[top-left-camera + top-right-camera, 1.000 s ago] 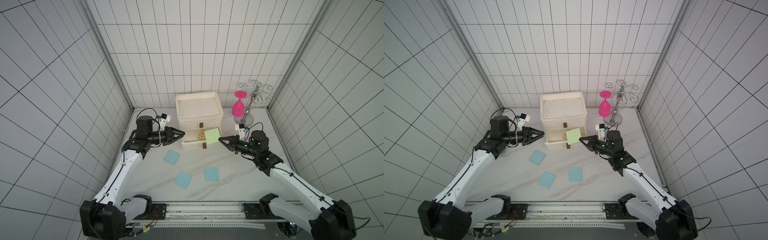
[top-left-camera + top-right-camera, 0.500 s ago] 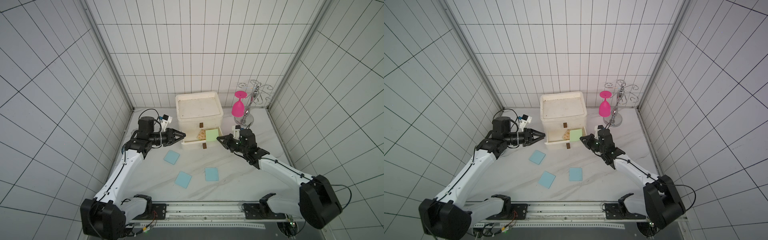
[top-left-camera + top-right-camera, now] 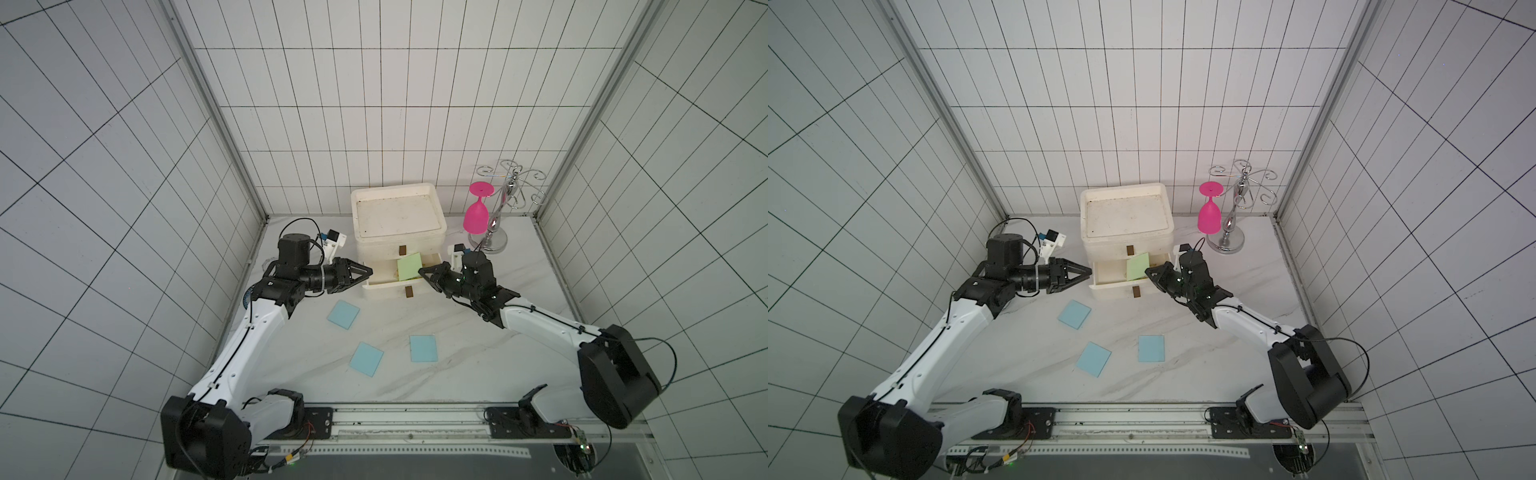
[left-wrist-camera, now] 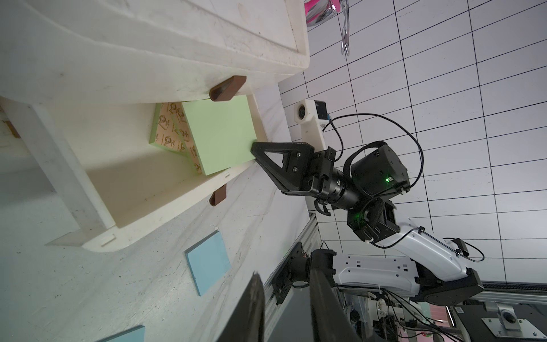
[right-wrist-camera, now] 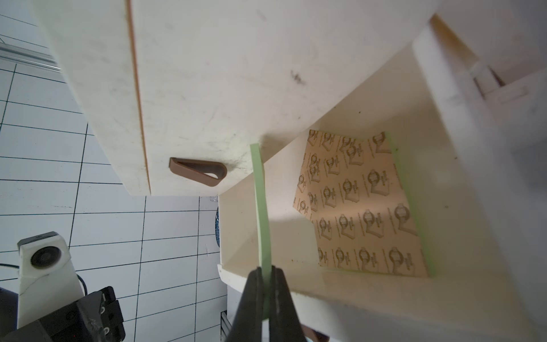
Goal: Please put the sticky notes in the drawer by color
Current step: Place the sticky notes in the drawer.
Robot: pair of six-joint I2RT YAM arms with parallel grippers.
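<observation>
A: Status on the sort?
B: Partway, I'd say. The middle drawer [image 3: 386, 283] of the boxy off-white plastic three-drawer chest [image 3: 382, 249] is pulled open. Two tan square pads with orange print [image 5: 355, 207] lie inside it.
A: Right arm?
B: Right gripper [image 5: 266, 275] pinches the light green square paper pad [image 3: 409, 267] by one edge, tilted over that open drawer. Not released.
A: Left?
B: Left gripper [image 3: 367, 277] is spread, empty, just beside the drawer's corner.
A: Remaining?
B: Three light blue square pads are left on the white marble desk [image 3: 457, 353]: one near the chest [image 3: 343, 314], two nearer us [image 3: 366, 358] [image 3: 423, 348]. Top and bottom drawers are shut. No pink pads in view, so I can't tell if they're stowed.
</observation>
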